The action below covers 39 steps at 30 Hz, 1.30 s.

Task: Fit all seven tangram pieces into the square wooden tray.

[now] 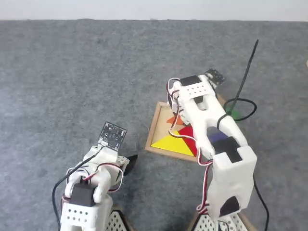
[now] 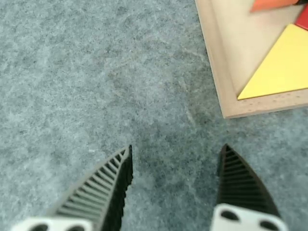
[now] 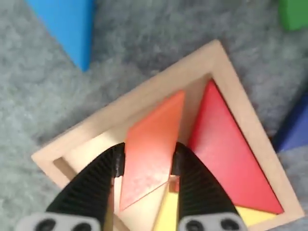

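Black ribbed fingers (image 3: 91, 187) of the right hand (image 3: 146, 161) sit closest to the lens. They are clenched on the orange piece (image 3: 151, 134), one finger against each of its long sides. The piece is already inside the square wooden tray (image 3: 159, 79). Its long axis runs straight away from the wrist toward the tray's far corner, almost parallel to the near, shorter edge of the red triangle (image 3: 226, 154) beside it. A thin wedge of bare wood separates the two pieces. On the orange piece's other side more bare wood shows, up to the rim. The yellow triangle (image 1: 174, 143) lies flat in the tray, just beside the red one.

Seating the orange piece probably calls for closing that wedge against the red edge before the hand lets go.

Outside the tray, a light blue triangle (image 3: 65, 21), a green piece (image 3: 293, 12) and a dark blue piece (image 3: 294, 126) lie on the grey tabletop (image 2: 72, 72). All three are beyond the rim on the right arm's side, so that arm looks nearer to them.

Released and empty, the left hand (image 2: 177, 146) hangs over bare tabletop with one tray corner just ahead of its spread fingers.
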Motion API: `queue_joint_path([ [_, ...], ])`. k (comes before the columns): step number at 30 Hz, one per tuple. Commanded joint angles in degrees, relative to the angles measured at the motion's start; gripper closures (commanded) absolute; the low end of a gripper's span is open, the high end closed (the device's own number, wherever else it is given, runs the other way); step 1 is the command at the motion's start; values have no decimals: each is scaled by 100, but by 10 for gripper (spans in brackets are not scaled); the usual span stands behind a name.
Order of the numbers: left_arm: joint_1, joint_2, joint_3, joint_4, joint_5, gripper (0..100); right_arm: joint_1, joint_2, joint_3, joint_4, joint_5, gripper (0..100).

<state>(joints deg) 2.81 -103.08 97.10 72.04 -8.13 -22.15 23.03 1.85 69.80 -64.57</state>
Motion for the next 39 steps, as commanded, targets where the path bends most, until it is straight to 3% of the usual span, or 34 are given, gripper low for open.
queue_joint_path([
  [1, 44, -97, -66, 26, 35, 720, 57, -374, -308, -13, 105, 918],
  [10, 44, -97, -66, 26, 35, 720, 22, -374, -308, 119, -167, 697],
  [18, 44, -97, -66, 26, 35, 720, 13, -391, -431, 110, -132, 683],
  [28, 44, -97, -66, 26, 35, 720, -374, -409, -1125, 127, 1934, 684],
  [39, 44, -97, -66, 26, 35, 720, 22, -2756, -747, 954, 2910, 684],
])
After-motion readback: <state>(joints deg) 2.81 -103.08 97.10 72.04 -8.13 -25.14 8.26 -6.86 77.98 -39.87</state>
